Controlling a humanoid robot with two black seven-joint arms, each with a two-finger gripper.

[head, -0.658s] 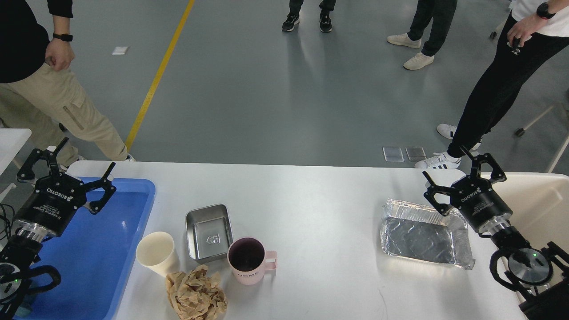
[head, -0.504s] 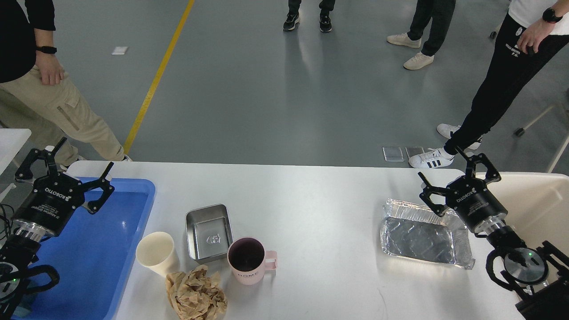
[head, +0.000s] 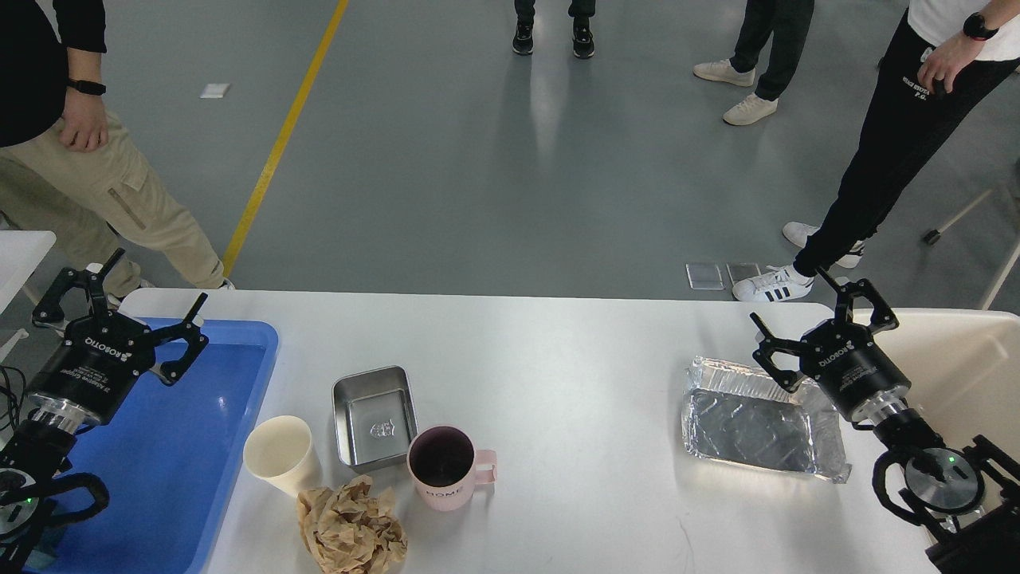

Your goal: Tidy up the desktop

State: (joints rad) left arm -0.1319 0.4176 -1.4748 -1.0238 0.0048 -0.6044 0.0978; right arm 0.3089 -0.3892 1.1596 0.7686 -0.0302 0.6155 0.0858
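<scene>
Your right gripper (head: 814, 319), fingers apart, hangs by the foil tray (head: 757, 422) (flimsy, crushable): pinch its rim lightly off the tabletop (head: 558, 359).

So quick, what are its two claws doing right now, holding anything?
Left gripper: open, holding nothing, above the blue tray.
Right gripper: open, holding nothing, by the foil tray.
</scene>
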